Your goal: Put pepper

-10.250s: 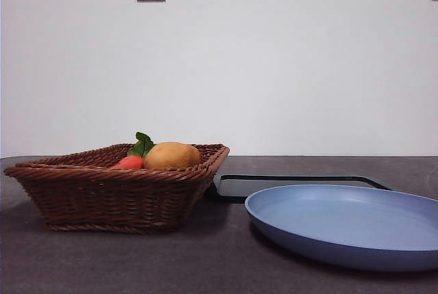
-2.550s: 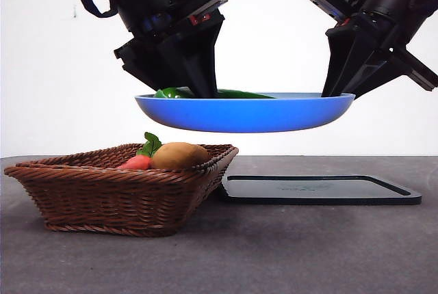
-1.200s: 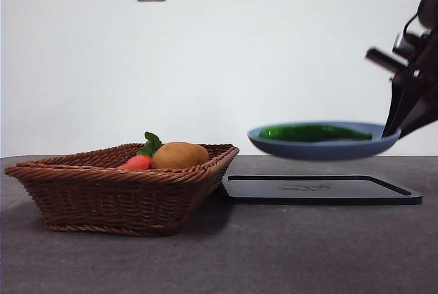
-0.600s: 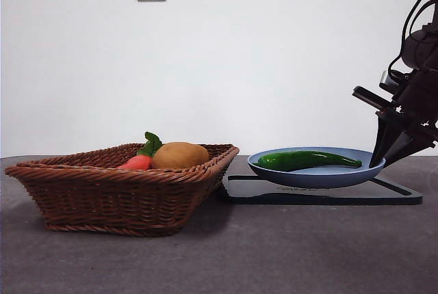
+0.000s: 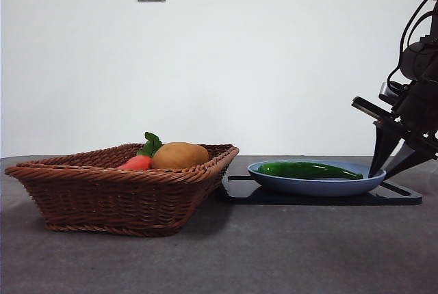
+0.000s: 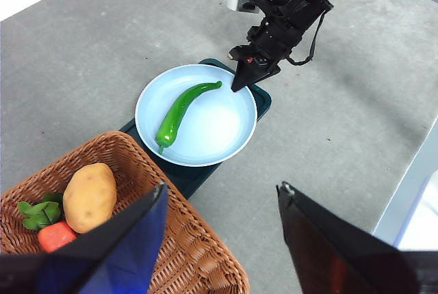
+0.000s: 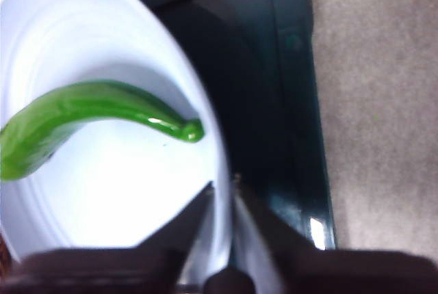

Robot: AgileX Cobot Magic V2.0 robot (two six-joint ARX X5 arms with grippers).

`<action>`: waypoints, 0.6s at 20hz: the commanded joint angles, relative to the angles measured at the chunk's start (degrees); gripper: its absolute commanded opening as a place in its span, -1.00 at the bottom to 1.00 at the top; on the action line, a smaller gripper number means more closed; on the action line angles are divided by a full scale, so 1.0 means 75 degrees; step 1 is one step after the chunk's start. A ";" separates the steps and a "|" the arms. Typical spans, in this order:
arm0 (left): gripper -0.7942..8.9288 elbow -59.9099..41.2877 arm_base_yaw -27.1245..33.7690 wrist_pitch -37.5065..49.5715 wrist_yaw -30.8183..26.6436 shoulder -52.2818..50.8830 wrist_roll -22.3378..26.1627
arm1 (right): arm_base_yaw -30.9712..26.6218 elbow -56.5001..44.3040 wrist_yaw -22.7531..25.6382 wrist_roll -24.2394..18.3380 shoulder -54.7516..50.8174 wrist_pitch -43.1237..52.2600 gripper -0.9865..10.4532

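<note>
The pepper (image 6: 179,109) lies in the blue plate (image 6: 219,137) on the dark tray (image 5: 321,196), its long axis running from the basket (image 5: 116,191) side toward the right claw (image 6: 241,81), whose jaws pinch the plate's rim just beyond the pepper's tip; the left claw (image 6: 219,239) hangs well above, jaws apart.

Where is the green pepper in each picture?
Front view: the pepper lies across the plate, right of the basket.
Left wrist view: pepper inside the plate.
Right wrist view: pepper on the plate.
Shared landmark: the plate on the dark tray.
</note>
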 commanded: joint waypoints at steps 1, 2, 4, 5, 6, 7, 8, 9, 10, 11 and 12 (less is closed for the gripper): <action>-0.25 0.0198 -0.0052 0.0041 -0.0009 0.0055 -0.0082 | 0.0000 0.0166 -0.0017 -0.0003 0.0166 0.0041 -0.52; -0.25 0.0198 -0.0052 0.0038 -0.0009 0.0055 -0.0082 | -0.0009 0.0169 -0.0012 -0.0006 0.0122 0.0015 -0.48; -0.25 0.0198 -0.0052 0.0012 -0.0009 0.0055 -0.0076 | -0.0111 0.0169 -0.0009 -0.0006 -0.0093 -0.0131 -0.46; -0.25 0.0198 -0.0052 -0.0023 -0.0009 0.0055 -0.0076 | -0.0163 0.0169 0.0006 -0.0009 -0.0291 -0.0248 -0.46; -0.25 0.0198 -0.0052 -0.0070 -0.0009 0.0055 -0.0076 | -0.0239 0.0169 0.0006 -0.0058 -0.0560 -0.0391 -0.46; -0.25 0.0198 -0.0052 -0.0096 -0.0012 0.0055 -0.0073 | -0.0303 0.0169 0.0006 -0.0143 -0.0825 -0.0530 -0.46; -0.25 0.0198 -0.0052 -0.0128 -0.0012 0.0055 -0.0070 | -0.0358 0.0169 0.0003 -0.0271 -0.1227 -0.0740 -0.46; -0.25 0.0198 -0.0052 -0.0157 -0.0012 0.0055 -0.0044 | -0.0379 0.0169 -0.0003 -0.0388 -0.1588 -0.0935 -0.46; -0.25 0.0198 -0.0052 -0.0204 -0.0015 0.0055 -0.0038 | -0.0379 0.0169 -0.0017 -0.0519 -0.2087 -0.1201 -0.46; -0.25 0.0198 -0.0050 -0.0245 -0.0012 0.0055 -0.0038 | -0.0376 0.0169 -0.0055 -0.0659 -0.2524 -0.1440 -0.46; -0.25 0.0198 -0.0047 -0.0300 -0.0015 0.0055 -0.0029 | -0.0312 0.0169 -0.0064 -0.0857 -0.3083 -0.1760 -0.46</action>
